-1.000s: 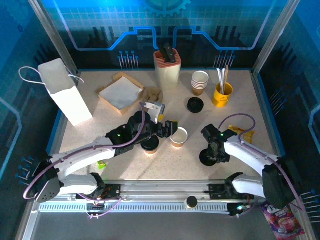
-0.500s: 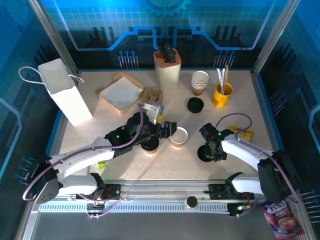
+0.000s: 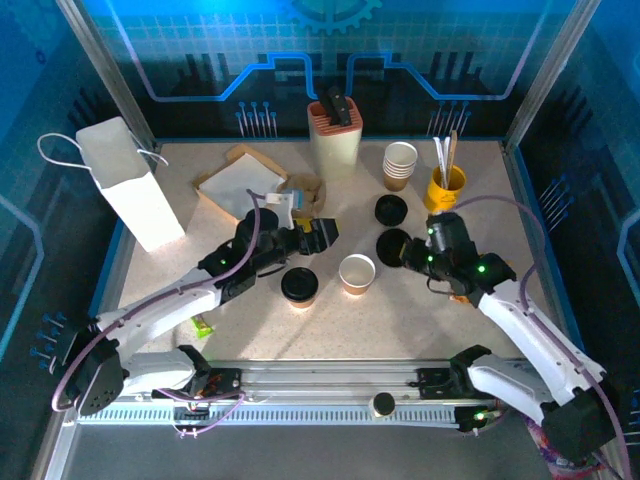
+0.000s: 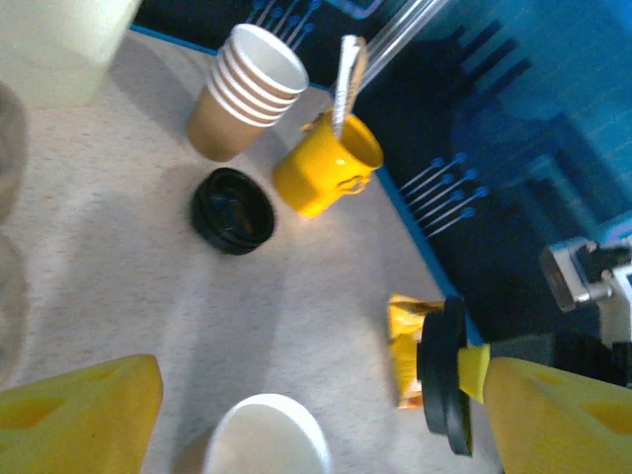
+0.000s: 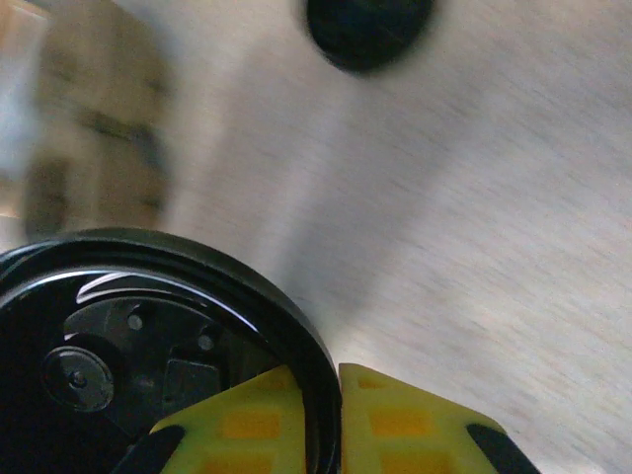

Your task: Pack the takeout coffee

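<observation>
Your right gripper (image 5: 326, 410): yellow plastic fingers (image 5: 405, 420) pinch rim of glossy round black lid (image 5: 148, 346), lid tilted on edge. Your left gripper (image 4: 316, 395): jaws spread wide, empty. Nearby, lidless tan paper cup (image 3: 357, 272) upright, white inside. Lidded cup (image 3: 299, 286) upright just left of it on speckled table (image 3: 300, 330).

One tan cup (image 3: 299, 287) stands lidded beside an open cup (image 3: 357, 273).
</observation>
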### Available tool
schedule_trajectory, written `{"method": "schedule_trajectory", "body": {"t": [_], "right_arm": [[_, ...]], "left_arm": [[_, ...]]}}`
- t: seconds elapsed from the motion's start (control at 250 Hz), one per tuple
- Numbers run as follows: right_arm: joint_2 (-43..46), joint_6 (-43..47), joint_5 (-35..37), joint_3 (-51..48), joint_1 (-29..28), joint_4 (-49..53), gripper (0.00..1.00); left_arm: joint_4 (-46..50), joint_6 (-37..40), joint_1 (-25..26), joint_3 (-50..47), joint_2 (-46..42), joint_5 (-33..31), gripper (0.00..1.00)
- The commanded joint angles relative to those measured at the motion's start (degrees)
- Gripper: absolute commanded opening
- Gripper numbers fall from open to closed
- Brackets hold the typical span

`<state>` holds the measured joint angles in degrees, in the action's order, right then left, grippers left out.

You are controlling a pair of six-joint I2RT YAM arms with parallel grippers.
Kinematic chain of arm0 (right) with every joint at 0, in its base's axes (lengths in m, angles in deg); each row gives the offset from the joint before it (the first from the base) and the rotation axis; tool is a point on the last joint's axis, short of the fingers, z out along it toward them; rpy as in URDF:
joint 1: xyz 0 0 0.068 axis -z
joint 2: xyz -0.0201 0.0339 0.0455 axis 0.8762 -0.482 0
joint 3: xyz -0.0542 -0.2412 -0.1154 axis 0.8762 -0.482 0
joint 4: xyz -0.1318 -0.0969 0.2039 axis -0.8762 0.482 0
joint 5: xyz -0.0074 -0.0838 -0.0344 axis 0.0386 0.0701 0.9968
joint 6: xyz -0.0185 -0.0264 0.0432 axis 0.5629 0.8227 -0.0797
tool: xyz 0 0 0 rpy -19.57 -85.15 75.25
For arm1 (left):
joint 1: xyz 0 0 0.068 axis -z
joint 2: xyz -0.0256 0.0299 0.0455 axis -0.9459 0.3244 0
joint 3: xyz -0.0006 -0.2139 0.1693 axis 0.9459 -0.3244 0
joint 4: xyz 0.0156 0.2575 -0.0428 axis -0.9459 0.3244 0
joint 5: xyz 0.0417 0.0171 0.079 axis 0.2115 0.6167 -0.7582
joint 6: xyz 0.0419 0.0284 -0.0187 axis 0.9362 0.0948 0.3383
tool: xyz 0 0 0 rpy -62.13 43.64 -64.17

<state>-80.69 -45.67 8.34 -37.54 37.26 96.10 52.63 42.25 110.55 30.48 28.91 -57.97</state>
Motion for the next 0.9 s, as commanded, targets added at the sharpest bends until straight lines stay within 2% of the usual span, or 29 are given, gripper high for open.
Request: {"method": "schedule_trajectory", "body": {"t": [0.0, 0.208, 0.483, 0.895], "right_arm": [[-1.71, -3.27, -13.35, 4.35, 0.63, -14.63, 0.13], [-8.09, -16.15, -22.77, 5.76, 0.33, -38.38, 0.12], [-13.85, -29.64, -25.86, 5.06, -0.90, -58.13, 0.12], [-17.72, -37.88, -27.78, 5.06, -2.03, -68.39, 0.11]], "left_arm": [[-8.67, -7.83, -0.24, 3.30, 0.59, 6.04, 0.86], [-21.82, -22.21, -2.10, 5.26, 2.58, 8.09, 0.91], [-31.87, -32.59, -3.01, 8.58, 6.58, 6.09, 0.95], [-29.17, -30.90, -4.41, 14.39, 9.55, 6.30, 0.97]]}}
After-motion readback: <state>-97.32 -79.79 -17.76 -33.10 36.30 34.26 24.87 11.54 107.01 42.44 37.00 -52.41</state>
